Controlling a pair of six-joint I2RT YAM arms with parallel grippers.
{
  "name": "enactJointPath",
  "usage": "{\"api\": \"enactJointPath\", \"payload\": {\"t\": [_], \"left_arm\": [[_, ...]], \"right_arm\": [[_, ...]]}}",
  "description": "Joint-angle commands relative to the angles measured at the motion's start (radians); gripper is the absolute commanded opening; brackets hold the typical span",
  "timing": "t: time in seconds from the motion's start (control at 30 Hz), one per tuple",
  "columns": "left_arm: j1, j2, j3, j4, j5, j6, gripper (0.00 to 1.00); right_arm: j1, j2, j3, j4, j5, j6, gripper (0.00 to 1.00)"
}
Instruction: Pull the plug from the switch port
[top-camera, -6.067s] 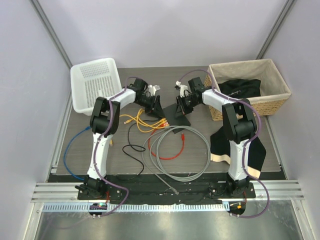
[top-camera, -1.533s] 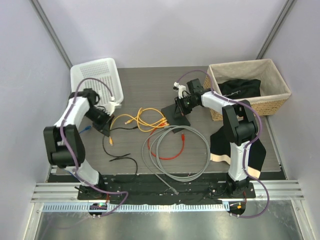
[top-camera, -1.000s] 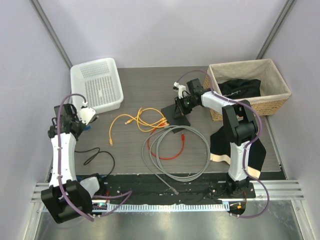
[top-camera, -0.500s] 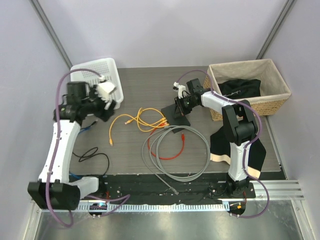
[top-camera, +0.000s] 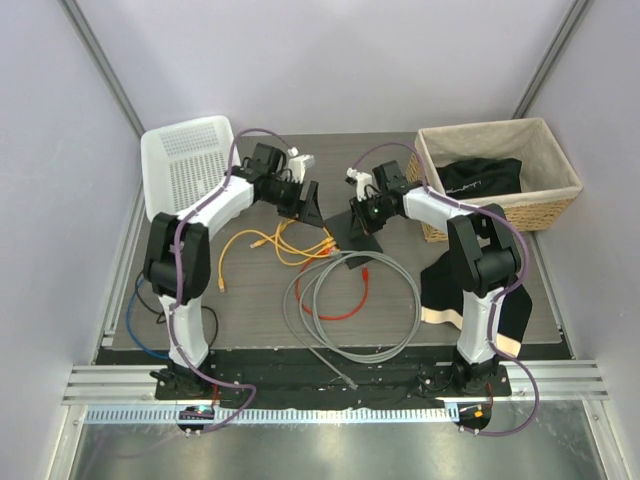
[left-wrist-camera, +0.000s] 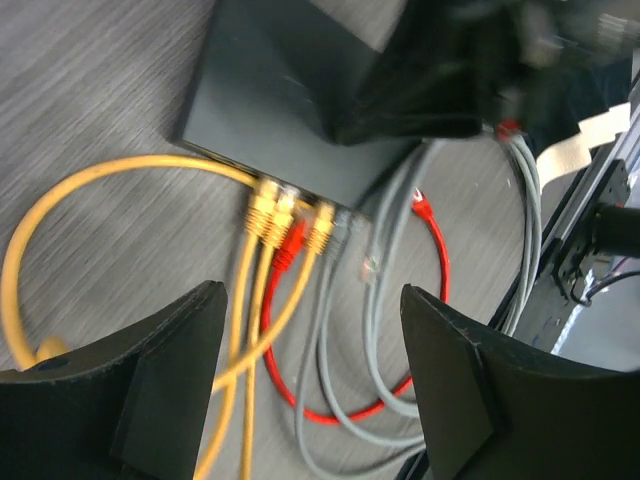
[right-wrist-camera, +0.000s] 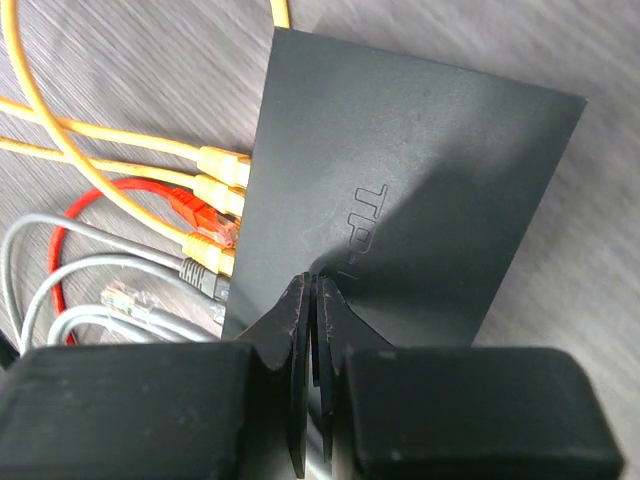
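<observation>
The switch (top-camera: 352, 237) is a flat black box in the middle of the table, also in the left wrist view (left-wrist-camera: 280, 90) and the right wrist view (right-wrist-camera: 420, 190). Along one edge sit yellow plugs (right-wrist-camera: 222, 160), a red plug (right-wrist-camera: 200, 212) and a grey plug (right-wrist-camera: 200, 277). My right gripper (right-wrist-camera: 312, 290) is shut, its tips touching the switch's top (top-camera: 363, 213). My left gripper (left-wrist-camera: 320, 400) is open and empty, above the cables just short of the plugs (left-wrist-camera: 290, 220), left of the switch (top-camera: 308, 207).
A grey cable coil (top-camera: 415, 300) and a red cable (top-camera: 340, 315) lie near the switch, with loose yellow cables (top-camera: 250, 240) to the left. A white basket (top-camera: 190, 170) stands back left, a wicker basket (top-camera: 500, 175) back right. A black-and-cream cloth (top-camera: 500, 290) lies right.
My left arm swung out to the far left with a black cable, then came back to the switch's plug side, open. The right gripper stayed on the switch.
</observation>
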Motion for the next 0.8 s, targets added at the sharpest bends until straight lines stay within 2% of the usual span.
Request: {"api": "enactJointPath", "payload": {"t": [0.0,0.17,0.33,0.77], "left_arm": [[-0.002,0.119,0.068,0.097,0.094,-0.141,0.74],[-0.004,0.239,0.124,0.128,0.158,-0.181,0.73],[-0.004,0.319,0.159,0.140,0.195,-0.212,0.68],[-0.006,0.397,0.139,0.165,0.238,-0.254,0.56]], "right_arm": [[0.001,-0.065,-0.048,-0.103,0.064,-0.008,0.08],[0.003,-0.085,-0.091,-0.106,0.074,-0.014,0.08],[0.001,-0.073,-0.116,-0.109,0.094,-0.038,0.08],[-0.001,0.002,-0.084,-0.127,0.099,-0.064,0.09]]}}
